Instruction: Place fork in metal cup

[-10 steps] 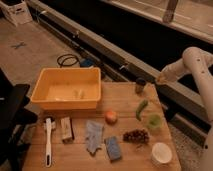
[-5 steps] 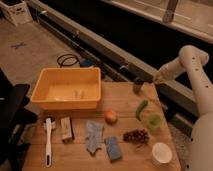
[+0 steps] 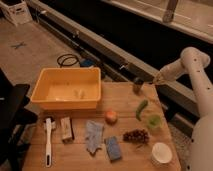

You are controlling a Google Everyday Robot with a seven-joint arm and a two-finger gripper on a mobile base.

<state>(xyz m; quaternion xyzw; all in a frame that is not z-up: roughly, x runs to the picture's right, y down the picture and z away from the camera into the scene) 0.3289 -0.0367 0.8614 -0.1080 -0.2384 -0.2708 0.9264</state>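
The wooden worktop carries everything, and I take the yellow bin at its rear left as my landmark. The white arm comes in from the right, far from the bin, and bends down toward the rear right corner of the worktop. Its end effector hangs there, just right of the metal cup; I cannot tell whether it is open or closed, and I cannot make out the fork anywhere.

The cup stands upright, right of the bin, near the rear edge. In front of the bin lies a long white brush, and beside it a small box. Further right from these are a grey cloth and a blue sponge. An orange fruit sits in front of the bin's right corner. Well right of the bin lie a green vegetable, a green cup, dark grapes and a white cup.
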